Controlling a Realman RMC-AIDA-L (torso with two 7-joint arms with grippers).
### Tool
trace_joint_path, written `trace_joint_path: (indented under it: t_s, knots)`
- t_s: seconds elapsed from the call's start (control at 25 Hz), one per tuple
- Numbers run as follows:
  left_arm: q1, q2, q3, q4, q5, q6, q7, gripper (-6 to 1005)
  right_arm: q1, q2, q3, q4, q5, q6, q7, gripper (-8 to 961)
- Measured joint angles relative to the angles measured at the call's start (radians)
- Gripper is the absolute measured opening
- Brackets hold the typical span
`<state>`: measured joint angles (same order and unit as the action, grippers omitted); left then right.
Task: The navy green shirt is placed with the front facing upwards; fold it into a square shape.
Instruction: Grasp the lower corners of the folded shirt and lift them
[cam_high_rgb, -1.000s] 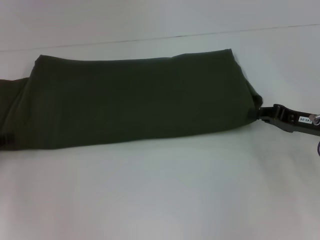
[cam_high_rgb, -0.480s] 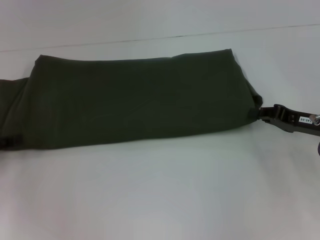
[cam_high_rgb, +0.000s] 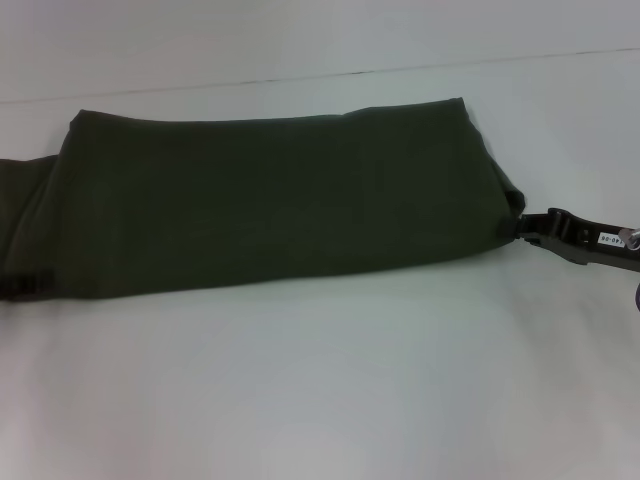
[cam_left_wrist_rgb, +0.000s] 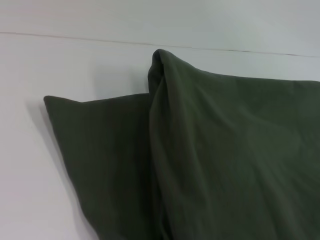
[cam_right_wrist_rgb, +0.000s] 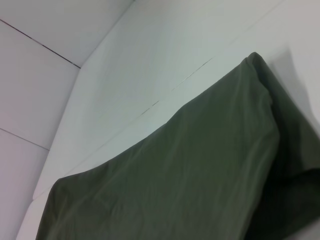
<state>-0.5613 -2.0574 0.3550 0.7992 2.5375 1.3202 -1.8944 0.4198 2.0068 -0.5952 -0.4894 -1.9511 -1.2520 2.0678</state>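
Both tools (cam_high_rgb: 520, 226) (cam_high_rgb: 22, 285) flank the shirt's (cam_high_rgb: 270, 205) ends.

The navy green shirt (cam_high_rgb: 270, 205) is soft matt cloth, looks like cotton, with a fine smooth weave and gentle wrinkles, no shine. The tabletop (cam_high_rgb: 330, 390) is a smooth white surface, matt with a faint sheen. At the right edge of the frame, the right claw (cam_high_rgb: 522, 226) looks like black matt plastic.
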Motion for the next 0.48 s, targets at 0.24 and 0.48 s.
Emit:
trace_joint_path:
  t_s: [0.24, 0.48]
  knots:
    - [0.000, 0.000, 0.009, 0.001, 0.015, -0.013, 0.000, 888, 0.001, 0.001, 0.000, 0.000, 0.000, 0.000, 0.000, 11]
    - [0.004, -0.006, 0.028, 0.010, 0.014, -0.020, -0.004, 871, 0.001, -0.001, 0.000, 0.000, 0.000, -0.002, 0.001, 11]
